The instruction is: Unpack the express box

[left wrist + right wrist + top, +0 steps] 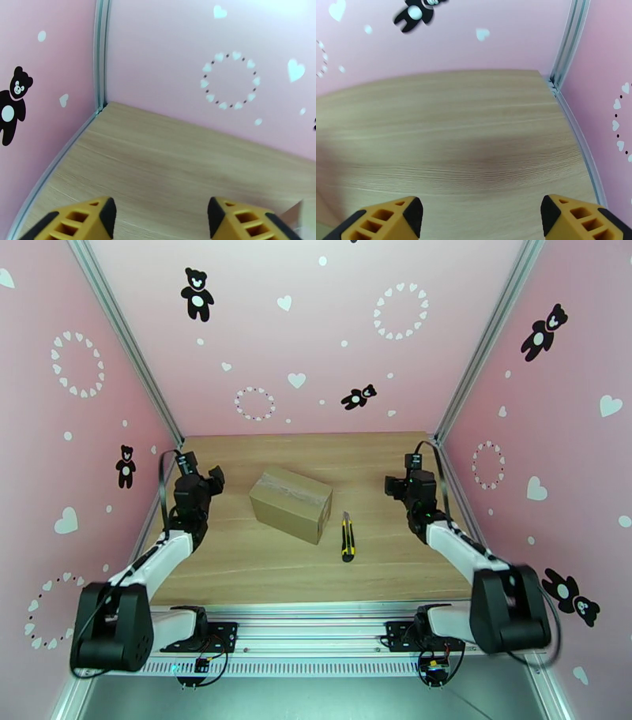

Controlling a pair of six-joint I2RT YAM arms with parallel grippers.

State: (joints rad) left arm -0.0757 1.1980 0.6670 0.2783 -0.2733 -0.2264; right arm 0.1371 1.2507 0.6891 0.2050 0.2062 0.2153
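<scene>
The express box [290,503] sits mid-desk [237,560], a utility knife [347,537] near it; the left pincer [162,215] and right pincer [482,217] gape empty.

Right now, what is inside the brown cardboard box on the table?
Nothing inside can be seen: the small brown corrugated cardboard box is closed, its flaps sealed by clear shiny tape along the top seam.

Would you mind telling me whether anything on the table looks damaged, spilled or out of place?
Nothing stands out. The express box sits at an angle but intact and taped shut; the utility knife lies beside it, apart.
</scene>
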